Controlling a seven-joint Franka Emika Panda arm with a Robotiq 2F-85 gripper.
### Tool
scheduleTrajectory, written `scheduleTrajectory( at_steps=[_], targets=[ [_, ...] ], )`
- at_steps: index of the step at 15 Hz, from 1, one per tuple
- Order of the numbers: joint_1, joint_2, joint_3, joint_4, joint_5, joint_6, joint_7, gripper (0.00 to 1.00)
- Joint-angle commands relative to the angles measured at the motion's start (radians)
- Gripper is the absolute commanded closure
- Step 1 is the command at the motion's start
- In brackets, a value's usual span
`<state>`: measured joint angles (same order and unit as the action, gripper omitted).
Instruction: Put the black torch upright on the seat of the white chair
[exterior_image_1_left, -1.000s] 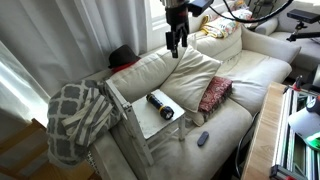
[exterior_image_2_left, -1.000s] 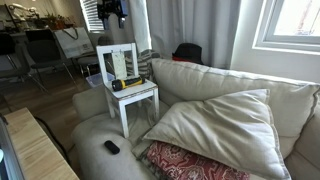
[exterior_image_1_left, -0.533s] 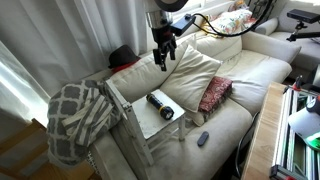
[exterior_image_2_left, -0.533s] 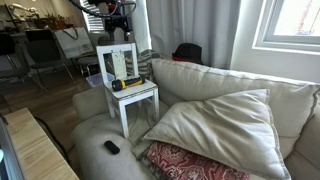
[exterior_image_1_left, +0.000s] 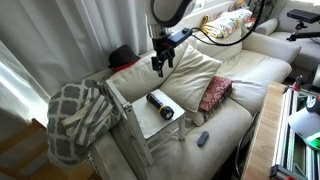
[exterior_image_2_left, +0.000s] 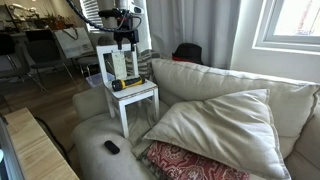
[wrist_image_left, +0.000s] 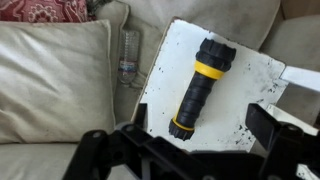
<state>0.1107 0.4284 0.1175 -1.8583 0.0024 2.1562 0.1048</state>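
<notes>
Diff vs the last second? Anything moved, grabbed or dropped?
The tool came down and sideways toward the white chair and now hangs above its seat, open and empty. Nothing was taken hold of or let go. The black torch lies on its side on the seat as before. The small dark gadget on the sofa has not moved.

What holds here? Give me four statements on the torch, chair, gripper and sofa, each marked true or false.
1. The black torch lies on its side on the seat of the white chair. True.
2. The gripper is shut on the torch. False: it hangs open above the torch, clear of it.
3. A small dark gadget lies on the sofa. True.
4. The red patterned cushion rests on the chair seat. False: it lies on the sofa.
</notes>
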Motion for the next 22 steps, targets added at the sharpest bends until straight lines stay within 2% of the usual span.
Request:
scheduleTrajectory(
  at_steps=[1,4,7,14,20,22],
  targets=[
    [-0.029,0.165,0.004,0.073,0.099,0.151,-0.055,0.0],
    [-0.048,0.27,0.023,0.124,0.152,0.256,-0.105,0.0],
    [-0.048,0.35,0.037,0.177,0.171,0.294,-0.123,0.0],
    [0.009,0.456,0.014,0.265,0.12,0.242,-0.081,0.0],
    [0.043,0.508,-0.004,0.297,0.098,0.257,-0.065,0.0],
    [0.05,0.521,-0.01,0.308,0.093,0.256,-0.062,0.2]
  ],
)
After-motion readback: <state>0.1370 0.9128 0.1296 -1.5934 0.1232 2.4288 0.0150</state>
